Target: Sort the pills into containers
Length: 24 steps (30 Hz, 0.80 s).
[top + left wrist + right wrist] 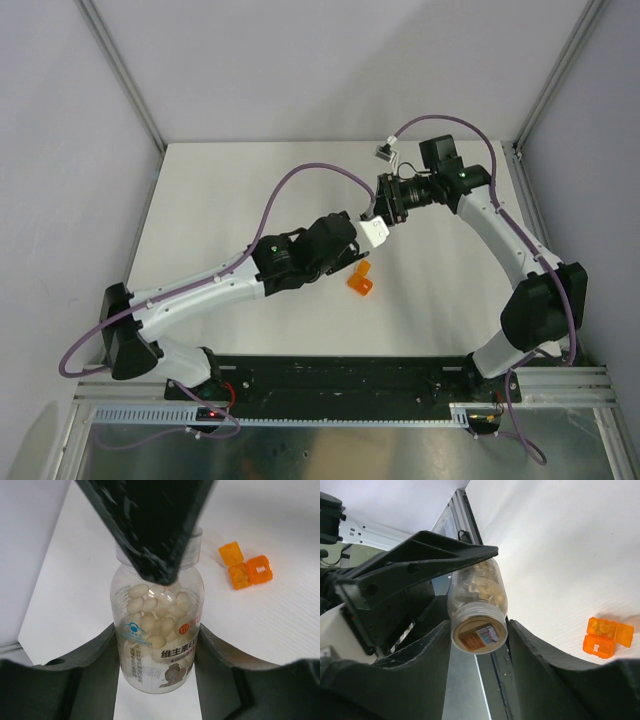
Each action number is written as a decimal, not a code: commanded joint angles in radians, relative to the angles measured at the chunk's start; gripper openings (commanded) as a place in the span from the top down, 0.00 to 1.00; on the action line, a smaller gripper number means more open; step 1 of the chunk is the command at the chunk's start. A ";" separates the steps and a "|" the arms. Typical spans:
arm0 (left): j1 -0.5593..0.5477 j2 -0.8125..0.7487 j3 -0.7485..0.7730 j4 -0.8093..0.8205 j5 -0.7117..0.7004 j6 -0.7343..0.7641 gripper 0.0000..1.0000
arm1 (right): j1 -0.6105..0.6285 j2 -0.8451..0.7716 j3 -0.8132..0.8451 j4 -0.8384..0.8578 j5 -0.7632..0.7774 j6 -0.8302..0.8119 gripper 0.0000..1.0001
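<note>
Vial (156, 605) gripped by left claw (156, 632), capped end in plain view between right claw's fingers.

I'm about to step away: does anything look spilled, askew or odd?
Nothing spilled: the pills sit inside the bottle, held by the left gripper, with the right gripper on its cap. The orange box lies on the table with one lid flipped open, which suits filling.

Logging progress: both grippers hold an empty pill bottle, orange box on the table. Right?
Not empty: the left wrist view shows many pale pills inside the bottle. The left gripper and right gripper do hold it; the orange box is on the table.
</note>
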<state>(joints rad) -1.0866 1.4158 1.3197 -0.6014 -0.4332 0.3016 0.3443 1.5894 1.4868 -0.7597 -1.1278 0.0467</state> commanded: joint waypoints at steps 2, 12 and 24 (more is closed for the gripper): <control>-0.005 -0.032 -0.008 0.199 -0.045 0.025 1.00 | -0.009 -0.059 -0.004 -0.019 0.034 -0.018 0.31; 0.114 -0.167 -0.046 0.170 0.271 -0.012 1.00 | -0.098 -0.227 0.033 -0.159 0.066 -0.235 0.14; 0.279 -0.181 0.015 -0.058 1.167 -0.007 1.00 | 0.065 -0.366 0.141 -0.311 0.213 -0.571 0.13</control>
<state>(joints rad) -0.8314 1.2175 1.2850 -0.5739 0.3759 0.3031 0.3408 1.2659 1.5642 -1.0164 -0.9928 -0.3882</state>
